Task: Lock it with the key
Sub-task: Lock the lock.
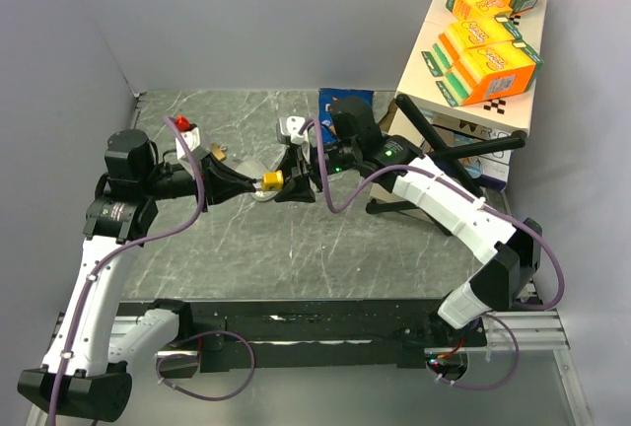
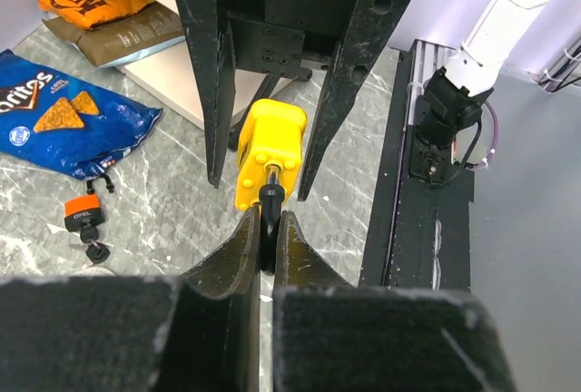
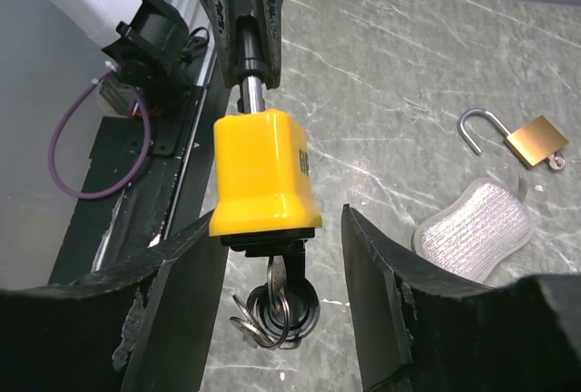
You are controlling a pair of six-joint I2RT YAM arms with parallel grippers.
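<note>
My left gripper clamps the padlock shackle. My right gripper stands apart, flanking the body; keys dangle.

Yellow padlock held midair — key stuck in its base, keyring dangling beneath.

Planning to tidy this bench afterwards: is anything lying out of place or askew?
A brass padlock lies on the table with its shackle swung open, beside a silvery pad. A Doritos bag lies flat there too, a small orange padlock beside it. Nothing looks spilled or broken.
</note>
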